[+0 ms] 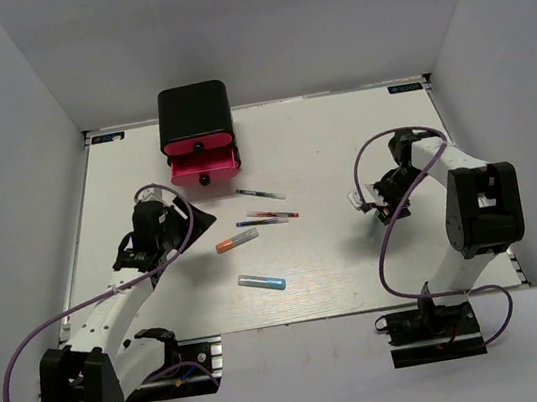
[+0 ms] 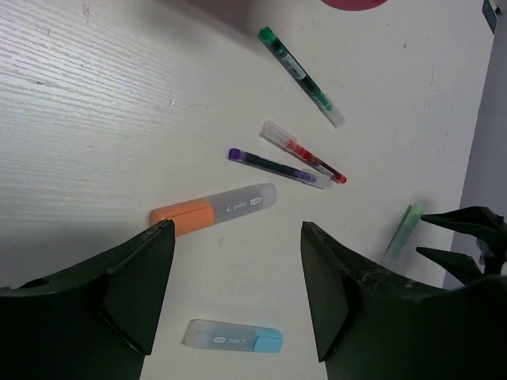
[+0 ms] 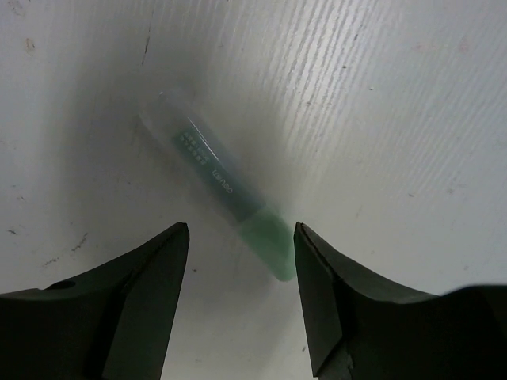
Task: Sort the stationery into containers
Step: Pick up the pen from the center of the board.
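teal marker: [image 3: 228,190] lies flat on the counter [image 1: 338,261], right side, well apart from the other stationery. Stubby, with a frosted clear cap, a dark inner body, a pale green end and small print on the barrel.
right fingers: [image 3: 135,301] spread wide and holding nothing, one on each side of the marker's green end. No contact shows. Judged to be set across the barrel so that closing pinches the short axis.
step: judged pre-grasp on the teal marker. Nothing visibly sorted yet.
orange marker: [image 2: 212,212] mid-counter, flat. Orange body, frosted cap, smooth plastic.
blue marker: [image 2: 234,337] on the near side of the orange one, apart from it. Same stubby shape, light blue end.
pens: green pen [image 2: 301,77], red pen [image 2: 303,150], purple-blue pen [image 2: 277,167]. All thin with clear barrels. Red and purple-blue lie just beside each other; can't tell if the tips touch. Green lies nearest the drawers.
left fingers: [image 2: 119,293] wide apart, empty, hanging over the counter with the orange marker framed between them. Judged to be parked for a later pick.
pink drawers: [image 1: 205,165] back of the counter, left of centre. Two fronts show, only the lower one pulled out, both with round black knobs. Lower one judged open so items can drop in from above.
black cabinet: [image 1: 192,109] glossy, rounded corners, holds the drawers.
counter texture: white, faint grain lines, small scuffs.
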Action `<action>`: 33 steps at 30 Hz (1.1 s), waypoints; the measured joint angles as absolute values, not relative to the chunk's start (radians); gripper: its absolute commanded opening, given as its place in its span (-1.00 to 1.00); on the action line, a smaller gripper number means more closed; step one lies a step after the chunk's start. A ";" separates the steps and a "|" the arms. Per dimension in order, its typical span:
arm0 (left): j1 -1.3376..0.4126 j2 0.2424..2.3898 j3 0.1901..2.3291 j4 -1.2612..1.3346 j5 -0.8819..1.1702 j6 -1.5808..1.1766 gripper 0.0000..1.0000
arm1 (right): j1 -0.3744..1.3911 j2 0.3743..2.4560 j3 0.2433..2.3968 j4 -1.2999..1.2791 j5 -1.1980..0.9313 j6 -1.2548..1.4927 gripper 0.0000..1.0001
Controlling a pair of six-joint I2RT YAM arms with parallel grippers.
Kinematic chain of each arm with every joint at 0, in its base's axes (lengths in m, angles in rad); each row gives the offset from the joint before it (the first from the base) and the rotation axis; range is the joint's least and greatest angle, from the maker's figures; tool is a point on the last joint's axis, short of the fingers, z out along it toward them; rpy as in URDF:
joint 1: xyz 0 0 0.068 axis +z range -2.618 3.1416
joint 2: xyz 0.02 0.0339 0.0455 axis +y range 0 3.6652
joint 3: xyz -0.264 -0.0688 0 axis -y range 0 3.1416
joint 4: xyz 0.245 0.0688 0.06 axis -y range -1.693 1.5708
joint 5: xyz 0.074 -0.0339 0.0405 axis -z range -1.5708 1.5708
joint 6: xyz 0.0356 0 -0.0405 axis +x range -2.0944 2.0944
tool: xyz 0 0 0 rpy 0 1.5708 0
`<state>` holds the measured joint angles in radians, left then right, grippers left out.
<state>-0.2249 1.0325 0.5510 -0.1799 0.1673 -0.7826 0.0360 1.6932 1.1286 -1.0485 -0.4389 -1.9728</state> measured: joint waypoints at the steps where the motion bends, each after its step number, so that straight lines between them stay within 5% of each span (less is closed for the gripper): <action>1: -0.225 1.033 0.551 -0.180 0.170 -0.786 0.48 | 0.038 1.702 1.117 -1.034 -0.435 -1.973 0.24; 10: -0.225 1.042 0.551 -0.179 0.177 -0.808 0.48 | 0.059 1.747 1.074 -0.897 -0.409 -1.975 0.16; 27: -0.225 1.082 0.543 -0.120 0.212 -0.874 0.46 | 0.117 1.732 1.079 -0.921 -0.548 -1.982 -0.97; 33: -0.226 1.111 0.503 -0.054 0.245 -0.922 0.46 | 0.289 1.670 1.132 -0.646 -0.754 -1.737 -1.00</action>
